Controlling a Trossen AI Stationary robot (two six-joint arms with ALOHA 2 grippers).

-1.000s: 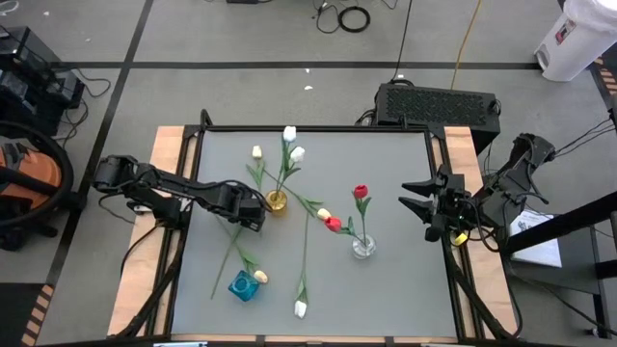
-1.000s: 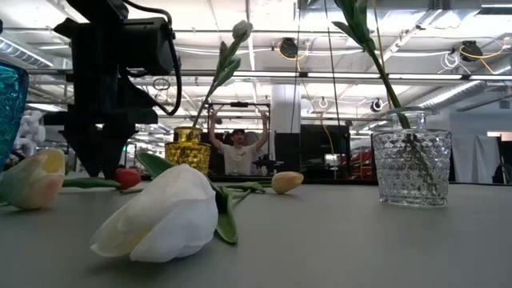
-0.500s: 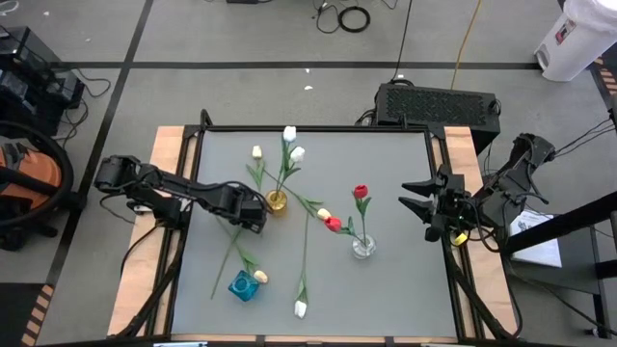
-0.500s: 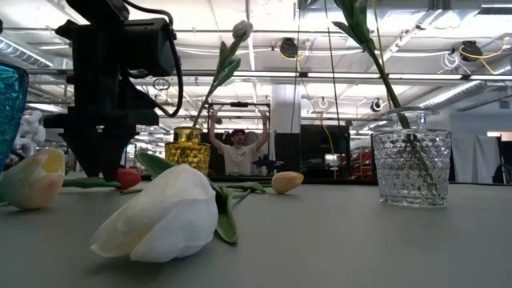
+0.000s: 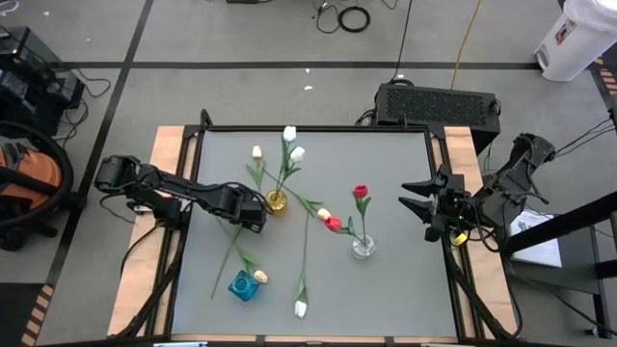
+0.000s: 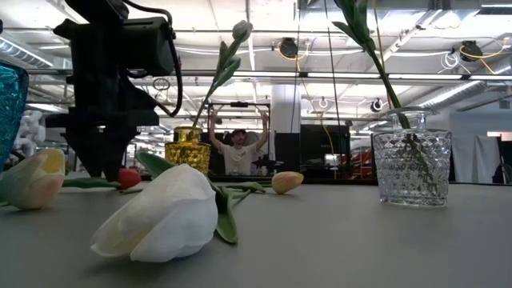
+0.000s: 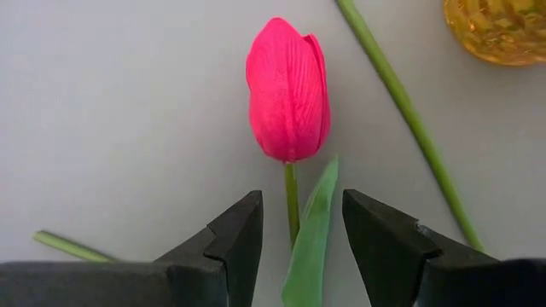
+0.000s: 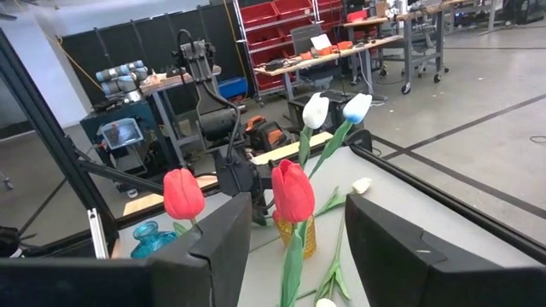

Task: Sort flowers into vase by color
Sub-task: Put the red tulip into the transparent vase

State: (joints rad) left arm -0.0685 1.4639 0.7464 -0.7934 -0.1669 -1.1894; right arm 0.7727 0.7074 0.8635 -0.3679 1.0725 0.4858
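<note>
A red-pink tulip (image 7: 288, 89) lies flat on the grey table. My left gripper (image 7: 301, 205) points down over it, open, one finger on either side of its stem and leaf just below the head, apart from both. In the high view that gripper (image 5: 254, 218) stands next to the gold vase (image 5: 277, 200), which holds white tulips (image 5: 289, 134). Two red tulips (image 5: 361, 192) stand in the clear glass vase (image 5: 363, 247). A teal vase (image 5: 243, 285) stands near the front. My right gripper (image 5: 405, 194) waits open at the table's right edge, raised and level.
A white tulip (image 5: 300, 308) lies near the front edge, its stem running toward the far side. One pale yellow tulip head (image 5: 260, 277) lies beside the teal vase, and another (image 5: 323, 213) between the gold and clear vases. A person (image 6: 237, 152) stands in the room beyond the table.
</note>
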